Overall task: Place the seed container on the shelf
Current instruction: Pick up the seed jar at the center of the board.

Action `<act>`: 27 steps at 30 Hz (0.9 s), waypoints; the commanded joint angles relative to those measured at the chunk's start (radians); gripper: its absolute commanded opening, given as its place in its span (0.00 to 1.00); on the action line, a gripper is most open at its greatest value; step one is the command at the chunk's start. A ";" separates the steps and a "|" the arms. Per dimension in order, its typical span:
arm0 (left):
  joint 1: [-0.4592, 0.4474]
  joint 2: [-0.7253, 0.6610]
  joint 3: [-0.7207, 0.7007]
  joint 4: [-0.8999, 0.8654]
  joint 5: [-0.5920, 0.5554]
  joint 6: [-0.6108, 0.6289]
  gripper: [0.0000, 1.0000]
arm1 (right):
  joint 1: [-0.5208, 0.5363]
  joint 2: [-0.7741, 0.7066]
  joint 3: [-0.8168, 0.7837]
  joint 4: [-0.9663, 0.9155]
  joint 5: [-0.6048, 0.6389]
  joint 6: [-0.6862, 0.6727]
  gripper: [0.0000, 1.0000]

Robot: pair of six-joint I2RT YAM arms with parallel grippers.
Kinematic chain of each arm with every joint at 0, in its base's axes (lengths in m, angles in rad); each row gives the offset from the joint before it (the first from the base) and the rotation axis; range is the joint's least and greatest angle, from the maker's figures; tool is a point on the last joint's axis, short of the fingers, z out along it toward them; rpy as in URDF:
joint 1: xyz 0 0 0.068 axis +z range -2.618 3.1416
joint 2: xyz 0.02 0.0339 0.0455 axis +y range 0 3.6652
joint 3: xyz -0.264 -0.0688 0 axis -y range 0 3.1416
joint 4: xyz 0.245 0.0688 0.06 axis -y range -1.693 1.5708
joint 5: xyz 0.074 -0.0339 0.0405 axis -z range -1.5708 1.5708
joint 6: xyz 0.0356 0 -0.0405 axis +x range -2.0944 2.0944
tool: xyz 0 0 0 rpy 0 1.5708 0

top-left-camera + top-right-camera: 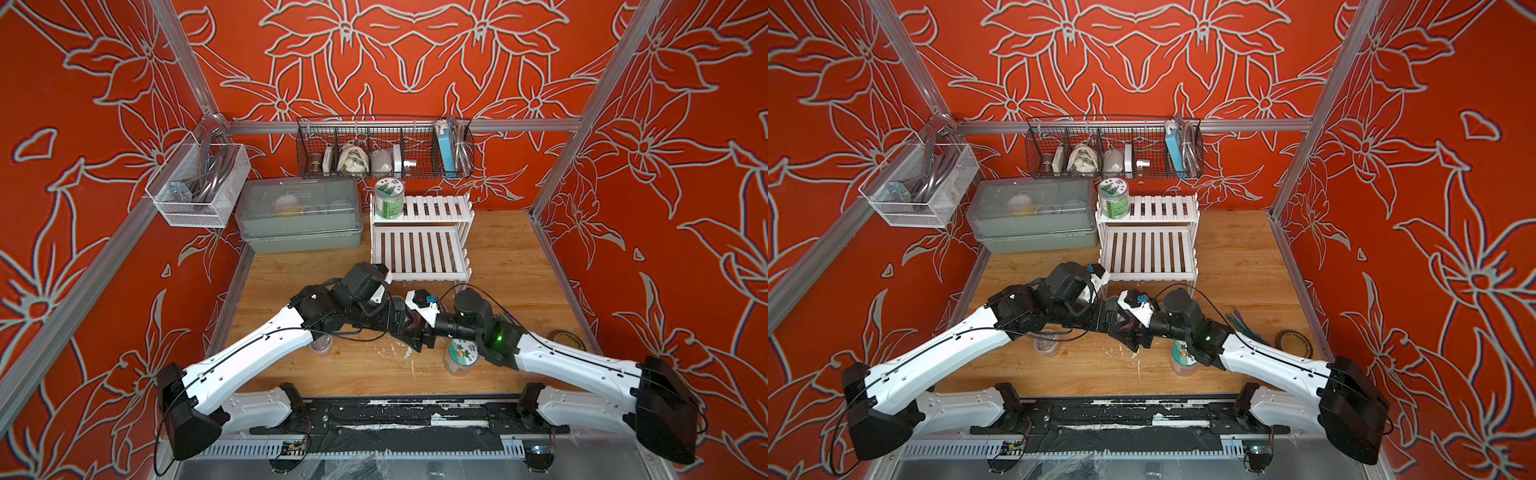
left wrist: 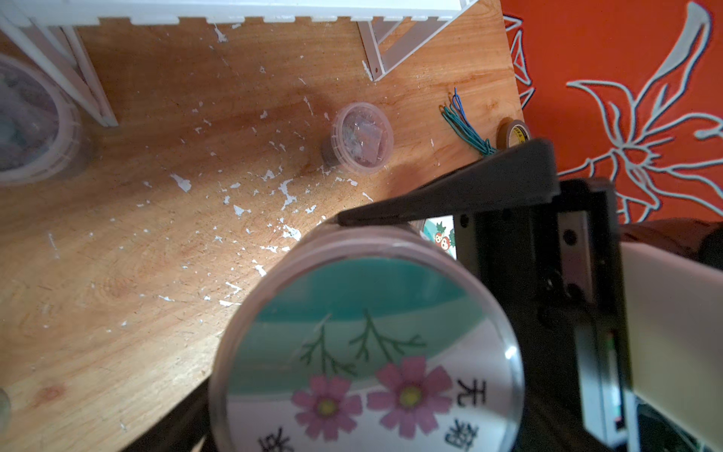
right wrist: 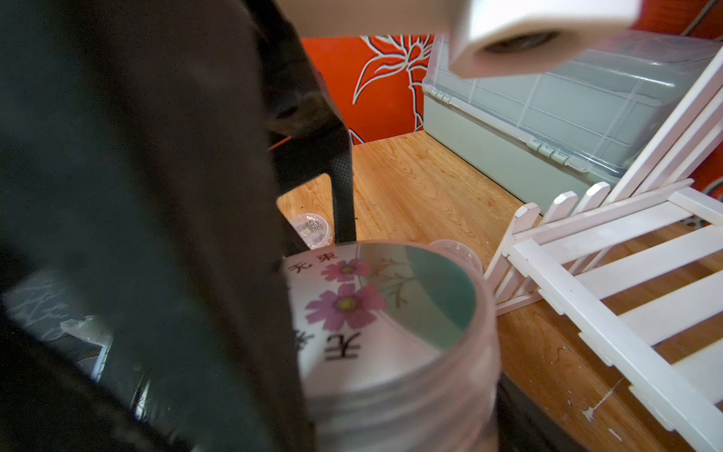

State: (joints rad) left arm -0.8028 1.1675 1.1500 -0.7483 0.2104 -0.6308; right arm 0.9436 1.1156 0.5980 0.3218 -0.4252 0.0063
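Top views: both arms reach inward and meet over the middle of the worktop (image 1: 503, 266), just in front of the shelf (image 1: 432, 274).
Seed container (image 2: 371, 352): a clear jar whose lid bears pink flowers on a teal and white label. It sits between the two claws, near the shelf's front left corner and on neither tier. Both top views hide most of it, and it is held clear of the worktop.
Right claw (image 1: 415, 330): closed onto the seed container. In the left wrist view one black finger (image 2: 430, 199) lies against the jar's side just below the lid.
Left claw (image 1: 402, 318): meets the jar from the opposite side. In the right wrist view a finger with a ribbed pad (image 3: 343, 195) stands at the lid's far edge. Whether it grips or stands wide cannot be told.
Shelf, upper tier: a green-labelled jar (image 1: 389, 199) stands upright at the left end.
Worktop, near side: a jar with a cartoon lid (image 1: 459, 353) sits beneath the right forearm, a small clear cup (image 1: 322, 347) beside the left forearm, and a tape roll (image 1: 567, 338) at the right edge.
Back left: a grey-green lidded box (image 1: 299, 216) stands beside the shelf.
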 commanded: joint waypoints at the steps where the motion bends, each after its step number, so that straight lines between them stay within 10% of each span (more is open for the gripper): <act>1: 0.020 -0.059 0.010 0.013 -0.044 0.010 0.99 | 0.006 -0.039 -0.022 0.030 -0.014 -0.006 0.65; 27: 0.209 -0.383 -0.106 -0.043 -0.151 0.028 0.99 | -0.060 -0.230 0.170 -0.076 0.421 -0.060 0.62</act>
State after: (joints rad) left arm -0.6010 0.7891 1.0504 -0.7807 0.0643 -0.6209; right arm 0.9119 0.8829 0.6720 0.2371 -0.1047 -0.0105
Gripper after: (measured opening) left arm 0.988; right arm 0.858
